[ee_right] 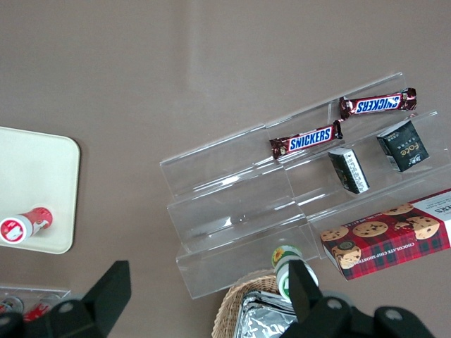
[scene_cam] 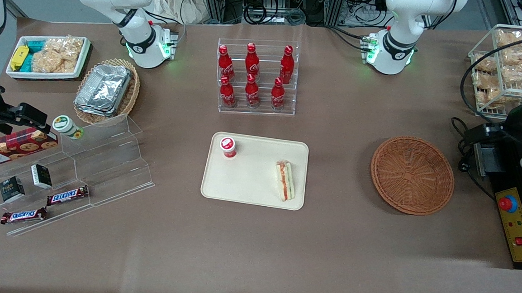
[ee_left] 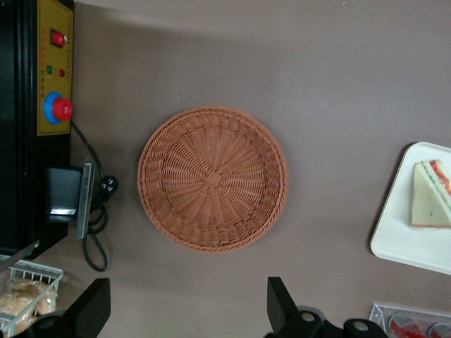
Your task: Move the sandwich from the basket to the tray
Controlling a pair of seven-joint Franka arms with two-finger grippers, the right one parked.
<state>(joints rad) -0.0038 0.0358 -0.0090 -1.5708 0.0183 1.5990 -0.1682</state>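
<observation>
— Two of the views are needed before the sandwich (scene_cam: 285,180) can be placed properly. From the front it is seen lying on the tray (scene_cam: 249,182), near the edge that faces the basket (scene_cam: 412,175), with its red and green layers turned upward.

— And from the left wrist?

— Only one end of the tray (ee_left: 405,236) is caught there, with the sandwich (ee_left: 430,204) on it shown as a pale wedge. The basket (ee_left: 213,179) is seen whole from above, and nothing is held in it.

— Is the gripper (ee_left: 187,306) accounted for?

— It is shown in the left wrist view. Its two dark fingers (ee_left: 278,303) are spread wide apart, nothing is gripped between them, and they are held high above the table. In the front view the gripper is made out near the right edge; the working arm is cut off at the frame edge toward its own end of the table.

— What else is given by the front view alone?

— A small red-capped bottle (scene_cam: 228,147) is stood on the tray, farther from the camera than the sandwich and well apart from it. A clear rack of red soda bottles (scene_cam: 256,78) is set farther back still.
</observation>
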